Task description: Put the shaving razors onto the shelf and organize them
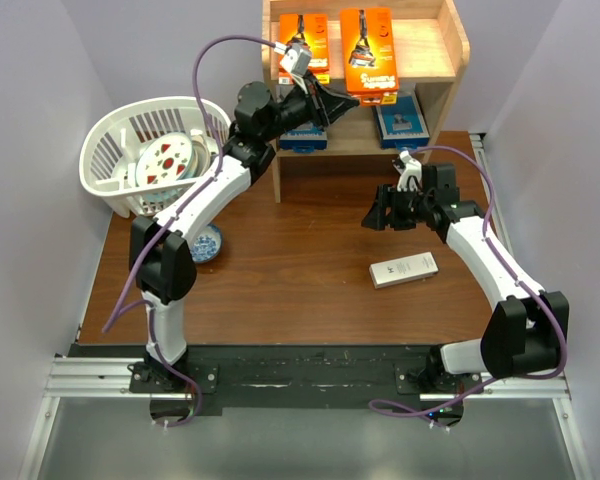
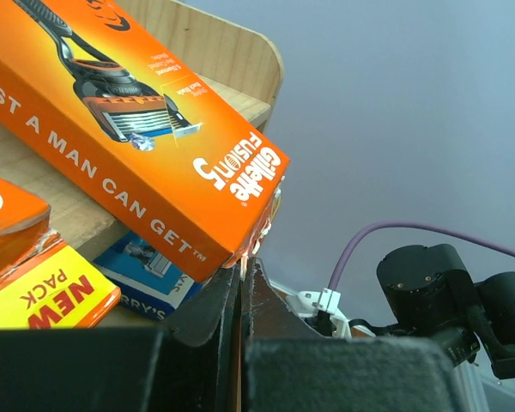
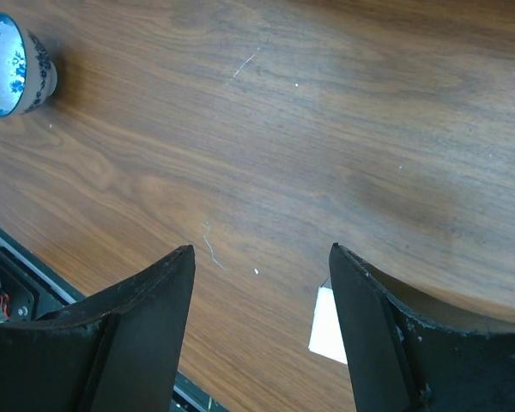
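Note:
The pine shelf (image 1: 430,62) stands at the back of the table. Two orange razor packs lie on its top tier, the left one (image 1: 305,42) and the right one (image 1: 368,50). The right one overhangs the front edge. Two blue packs (image 1: 401,120) lie on the lower tier. My left gripper (image 1: 348,100) is shut on the near end of the right orange pack (image 2: 129,129); its fingertips (image 2: 242,268) pinch the pack's end flap. My right gripper (image 1: 375,215) hangs open and empty over the table (image 3: 262,253). A white razor box (image 1: 404,269) lies on the table to the near right of it; its corner (image 3: 326,330) shows beside the right finger.
A white slotted basket (image 1: 108,140) holding a patterned plate stands at the back left. A blue-and-white bowl (image 1: 205,243) sits beside my left arm and also shows in the right wrist view (image 3: 13,64). Grey walls close in both sides.

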Available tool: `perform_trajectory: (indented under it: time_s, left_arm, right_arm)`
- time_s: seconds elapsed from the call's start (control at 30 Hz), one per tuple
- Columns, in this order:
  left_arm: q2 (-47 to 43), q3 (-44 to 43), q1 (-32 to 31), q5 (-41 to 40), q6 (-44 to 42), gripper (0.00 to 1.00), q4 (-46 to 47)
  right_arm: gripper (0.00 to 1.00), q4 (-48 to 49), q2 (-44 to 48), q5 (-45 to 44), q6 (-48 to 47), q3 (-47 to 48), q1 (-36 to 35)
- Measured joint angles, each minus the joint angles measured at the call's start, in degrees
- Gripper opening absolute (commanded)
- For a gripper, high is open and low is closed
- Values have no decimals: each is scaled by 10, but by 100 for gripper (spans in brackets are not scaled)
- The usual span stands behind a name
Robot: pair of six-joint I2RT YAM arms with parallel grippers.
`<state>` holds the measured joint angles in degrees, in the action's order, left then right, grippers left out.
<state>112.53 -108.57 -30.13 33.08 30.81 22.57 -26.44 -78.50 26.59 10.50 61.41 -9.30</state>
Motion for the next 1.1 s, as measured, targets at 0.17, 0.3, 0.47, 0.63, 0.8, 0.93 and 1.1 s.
perform_trajectory:
  time_s: [0.17,0.3,0.47,0.63,0.8,0.93,1.1]
  left_arm:
    - [0,0,0,2,0,4,4]
    - [0,-3,0,6,1,29,5]
    - [0,-10,1,10,2,36,13]
    - [0,-10,2,14,2,46,17]
    - [-7,4,2,28,1,58,23]
    - [-63,85,4,69,-21,57,12]
    - [-184,207,5,112,-133,40,-59]
  right_arm:
    - [68,4,0,0,1,0,1]
    - [68,5,0,0,3,-1,4]
    - [68,7,0,0,4,-1,4]
    - [68,7,0,0,5,-1,4]
    - [63,2,0,3,1,3,4]
    - [46,-20,0,21,-19,48,4]
    - [1,-22,2,79,-28,146,3]
